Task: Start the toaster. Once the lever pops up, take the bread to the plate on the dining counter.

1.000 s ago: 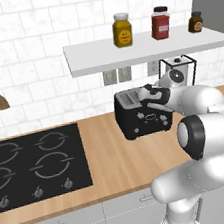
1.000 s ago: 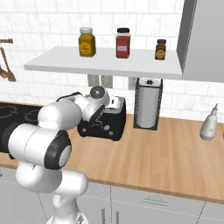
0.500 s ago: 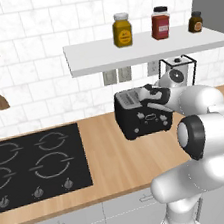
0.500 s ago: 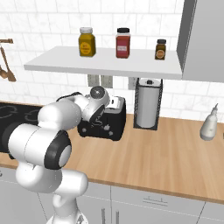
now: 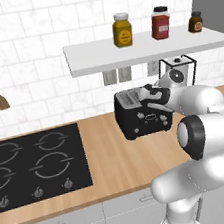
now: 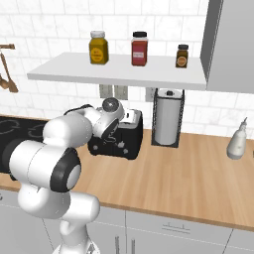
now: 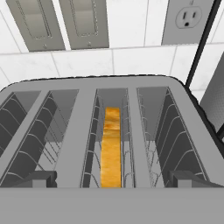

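The black toaster [image 5: 143, 113] stands on the wood counter [image 5: 110, 159] against the white tiled wall, to the right of the black hob [image 5: 35, 165] and left of the paper-towel holder [image 6: 167, 118]. The arm reaches over it from the near side, its hand low above the toaster's top.

In the hand view the camera looks down at a slant into the grey slots. The bread [image 7: 111, 146] sits edge-up in the middle slot, its tan crust showing between the wire guides, sunk down inside the toaster. The two dark fingers [image 7: 37, 179] stand wide apart at the bottom of that view, one at each side, gripping nothing; the bread lies between them and a little ahead, untouched.

On the wall shelf [image 6: 119, 72] above stand three jars. A pale bottle [image 6: 237, 140] rests on the counter well to the right.
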{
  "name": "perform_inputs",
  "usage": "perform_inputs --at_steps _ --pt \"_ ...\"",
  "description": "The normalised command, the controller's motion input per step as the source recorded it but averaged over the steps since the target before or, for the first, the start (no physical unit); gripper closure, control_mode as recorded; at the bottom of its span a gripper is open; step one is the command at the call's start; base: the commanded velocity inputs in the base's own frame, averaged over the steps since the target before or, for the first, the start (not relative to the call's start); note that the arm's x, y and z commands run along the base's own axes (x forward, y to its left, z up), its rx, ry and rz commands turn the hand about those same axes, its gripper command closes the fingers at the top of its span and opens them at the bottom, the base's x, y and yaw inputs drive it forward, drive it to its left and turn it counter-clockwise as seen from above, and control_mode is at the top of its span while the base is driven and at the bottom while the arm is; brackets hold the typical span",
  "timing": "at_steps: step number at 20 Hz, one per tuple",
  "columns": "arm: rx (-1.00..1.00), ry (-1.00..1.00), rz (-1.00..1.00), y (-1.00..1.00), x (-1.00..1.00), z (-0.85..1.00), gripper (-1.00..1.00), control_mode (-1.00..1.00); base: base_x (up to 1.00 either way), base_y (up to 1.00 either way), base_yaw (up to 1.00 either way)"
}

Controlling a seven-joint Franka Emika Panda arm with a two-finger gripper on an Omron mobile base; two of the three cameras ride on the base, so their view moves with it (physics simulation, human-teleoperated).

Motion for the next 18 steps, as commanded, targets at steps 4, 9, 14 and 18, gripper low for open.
perform_inputs --at_steps 4,9,14,18 --pt "0.0 0.0 0.0 0.0 0.0 0.0 -1.0 -1.0 0.0 0.0 0.0" --pt "0.0 0.0 0.0 0.0 0.0 0.0 -1.0 -1.0 0.0 0.0 0.0" --pt "0.0 0.0 0.0 0.0 0.0 0.0 -1.0 -1.0 0.0 0.0 0.0" --pt "0.0 0.0 0.0 0.0 0.0 0.0 -1.0 -1.0 0.0 0.0 0.0"
